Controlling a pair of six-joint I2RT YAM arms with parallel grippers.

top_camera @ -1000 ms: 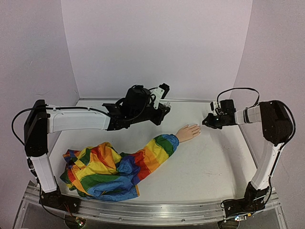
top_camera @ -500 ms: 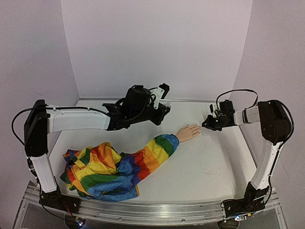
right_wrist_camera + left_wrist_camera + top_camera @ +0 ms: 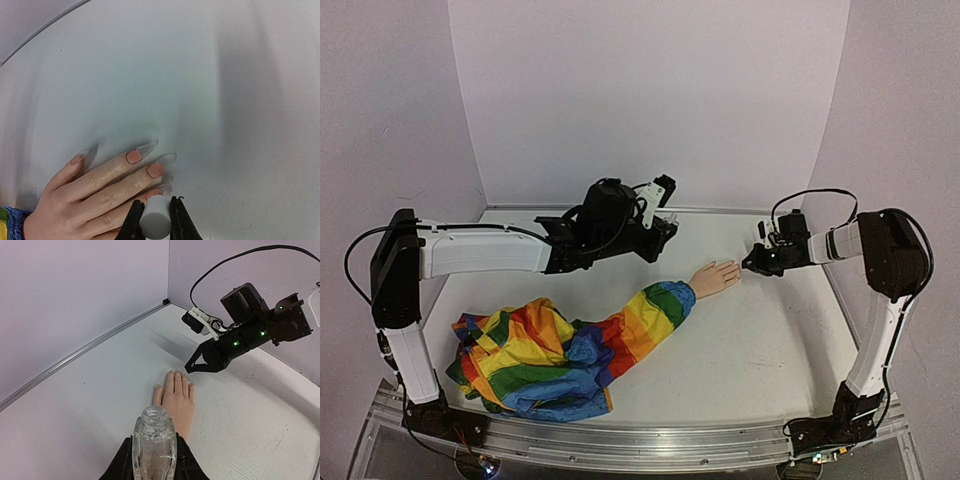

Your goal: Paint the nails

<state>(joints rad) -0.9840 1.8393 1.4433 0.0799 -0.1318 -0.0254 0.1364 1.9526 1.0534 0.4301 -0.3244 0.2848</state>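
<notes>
On the white tabletop (image 3: 770, 330), the right claw (image 3: 192, 367) is pinching a brush cap (image 3: 154, 220) over the nails (image 3: 134, 156) just ahead; the left claw (image 3: 154, 462) is gripping a bottle (image 3: 154, 432) upright against spills.

1. The nails (image 3: 155, 170) are long and almond-shaped, with salmon-pink beds and clear, glassy tips that reach past the fingertips.
2. They sit on a pale mannequin hand (image 3: 90, 192) lying palm down, flat on the white desk (image 3: 240, 100), so they face up.
3. In the right wrist view they point toward 2 o'clock. One smaller nail sits apart at 9 o'clock of the others, and the lowest is partly hidden.
4. In the top view they lie at about 3 o'clock of the desk's middle.
</notes>
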